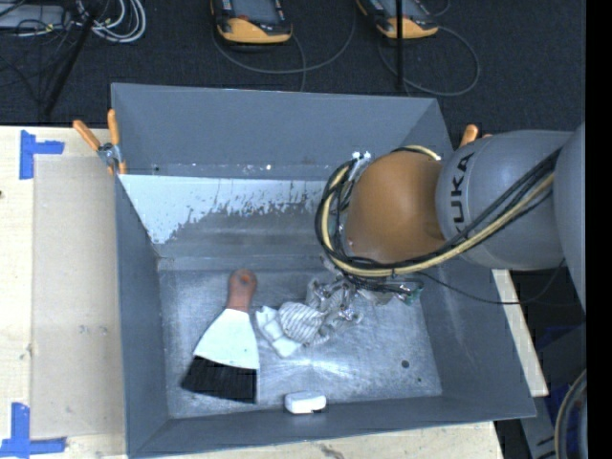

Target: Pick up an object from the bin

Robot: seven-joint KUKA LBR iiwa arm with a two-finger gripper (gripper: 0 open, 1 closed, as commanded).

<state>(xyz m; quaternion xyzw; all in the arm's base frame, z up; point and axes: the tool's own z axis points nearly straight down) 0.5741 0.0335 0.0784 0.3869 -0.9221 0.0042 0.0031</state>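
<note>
"Three things in the grey bin [143, 285], yeah?"
"Yep. Brush [229, 344] w/ a white body, black hairs & a brown handle, on the view's left of the bin floor. Crumpled white-and-grey bit [298, 321] in the mid. Small white block [305, 403] by the front wall, on its own."
"Where's the hand [339, 306]?"
"Low in the bin, just under the round orange cover [392, 208] on the arm [516, 199]. It's right at the crumpled bit, on the side away from the brush. Can't say if it's touching."
"Is the hand apart or together?"
"Can't tell, too messy under the cover."
"And the brush?"
"Lying flat, hairs toward the front, handle toward the back. Its white part is just beside the crumpled bit."
</note>
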